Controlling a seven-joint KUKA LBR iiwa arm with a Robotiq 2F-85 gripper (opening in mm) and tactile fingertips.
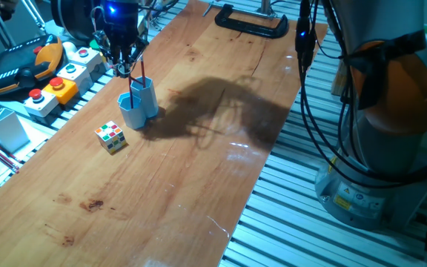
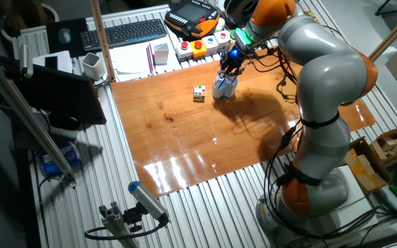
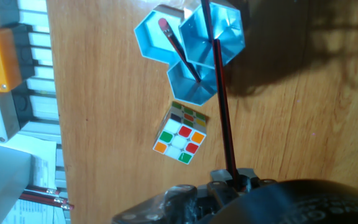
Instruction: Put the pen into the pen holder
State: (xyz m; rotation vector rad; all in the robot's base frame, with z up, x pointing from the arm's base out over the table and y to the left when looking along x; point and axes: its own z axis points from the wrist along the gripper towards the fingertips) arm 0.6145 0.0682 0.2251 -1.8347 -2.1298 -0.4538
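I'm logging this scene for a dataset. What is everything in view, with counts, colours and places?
pen: one, red, held by the gripper, running over the pen holder
other pens: two, red, leaning inside the holder
pen holder: one, light blue, on the table under the gripper
puzzle cube: one, multicoloured, on the table beside the holder
clamp: one, black, at the table's far end
button boxes: several, white and yellow, off the table's edge
teach pendant: one, black and orange, by the button boxes
keyboard: one, black, on the desk beyond
table: one, brown wood
arm: one, grey and orange
gripper: one, dark, above the holder
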